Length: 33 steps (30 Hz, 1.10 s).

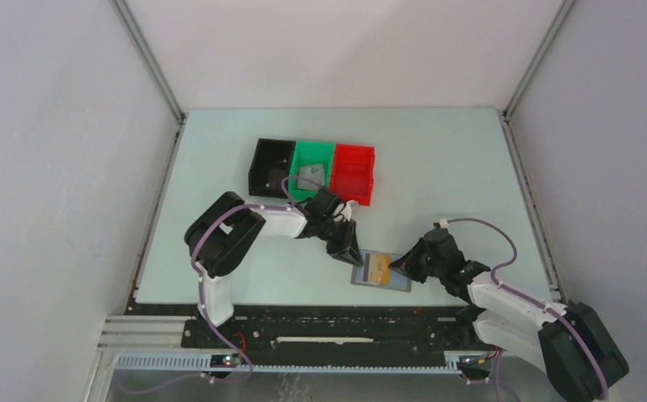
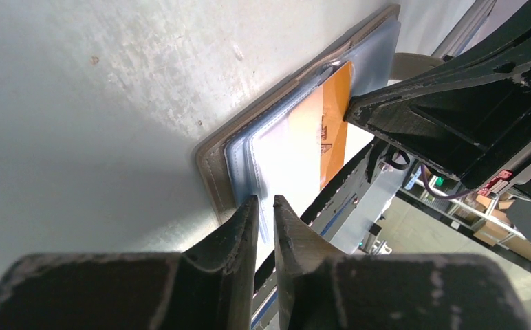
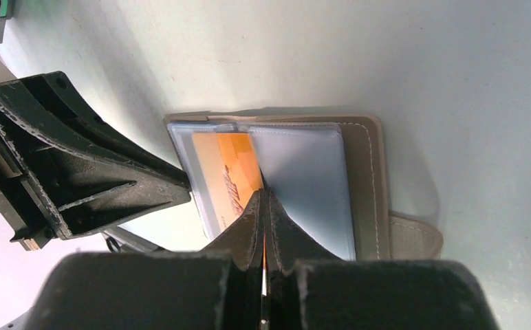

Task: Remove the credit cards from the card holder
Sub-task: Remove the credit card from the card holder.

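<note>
**Card holder open on table; right pincer clenched on orange card**

Found the small grey-taupe folding card holder [image 3: 369,179] lying open and flat on the pale table [image 3: 386,55], just ahead of both pincers and between them. Noted its blue-grey clear inner pockets [image 3: 304,179] facing up. Noted its small closing tab [image 3: 414,237] projecting to the right of the right pincer's fingers, as seen from the right wrist.

Confirmed the right pincer [image 3: 264,196] clenched, fingers pressed together on the near edge of the thin tan-orange rectangular card [image 3: 225,172], with a sliver of orange showing in the seam between them. Located that card ahead and left of this pincer, in the pocket leaf left of the fold. Could not tell how far it stands out of the pocket.

Located the left pincer [image 2: 265,203] at the holder's opposite edge, facing the right pincer, fingers nearly together with a narrow slit. Saw a pocket edge running up to that slit. Could not confirm a grasp.

Recorded, beyond the left pincer, three plastic bins touching in a row: black [image 1: 263,167], green [image 1: 313,149], red [image 1: 354,172]. Noted a thin grey card [image 1: 310,176] lying in the green one.
</note>
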Available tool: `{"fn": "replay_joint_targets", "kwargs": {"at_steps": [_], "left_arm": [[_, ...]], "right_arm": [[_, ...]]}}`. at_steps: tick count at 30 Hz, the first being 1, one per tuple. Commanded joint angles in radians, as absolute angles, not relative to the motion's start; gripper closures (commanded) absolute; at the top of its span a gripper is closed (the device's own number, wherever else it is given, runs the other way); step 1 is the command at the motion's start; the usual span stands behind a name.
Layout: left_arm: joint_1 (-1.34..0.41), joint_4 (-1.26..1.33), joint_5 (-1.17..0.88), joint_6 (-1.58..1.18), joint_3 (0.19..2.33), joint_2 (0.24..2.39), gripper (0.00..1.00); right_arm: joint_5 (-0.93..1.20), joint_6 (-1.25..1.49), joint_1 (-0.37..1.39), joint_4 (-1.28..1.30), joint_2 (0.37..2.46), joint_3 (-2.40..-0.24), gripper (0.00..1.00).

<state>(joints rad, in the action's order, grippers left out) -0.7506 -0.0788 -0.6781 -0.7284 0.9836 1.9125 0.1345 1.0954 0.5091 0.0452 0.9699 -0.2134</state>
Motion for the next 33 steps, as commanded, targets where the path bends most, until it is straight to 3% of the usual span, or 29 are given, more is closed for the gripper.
{"fn": "replay_joint_targets", "kwargs": {"at_steps": [1,10,17,22,28,33], "left_arm": [[-0.760,-0.118,-0.611,-0.710,0.987,1.954,0.80],[-0.760,-0.131,-0.606,-0.706,0.995,1.947,0.80],[-0.762,-0.197,-0.592,-0.662,1.043,1.856,0.79],[-0.770,-0.211,-0.599,-0.662,1.068,1.825,0.78],[-0.805,-0.194,-0.624,-0.680,1.098,1.842,0.78],[-0.822,-0.128,-0.658,-0.720,1.101,1.883,0.78]], "right_arm": [[0.121,1.072,0.486,0.095,0.933,-0.197,1.00],[0.126,1.042,0.432,0.162,0.803,-0.177,1.00],[0.194,1.022,0.414,0.113,0.826,-0.163,1.00],[0.236,1.013,0.415,0.048,0.841,-0.169,0.73],[0.244,1.006,0.419,0.009,0.792,-0.181,0.68],[0.270,0.994,0.422,-0.046,0.877,-0.180,0.66]]}}
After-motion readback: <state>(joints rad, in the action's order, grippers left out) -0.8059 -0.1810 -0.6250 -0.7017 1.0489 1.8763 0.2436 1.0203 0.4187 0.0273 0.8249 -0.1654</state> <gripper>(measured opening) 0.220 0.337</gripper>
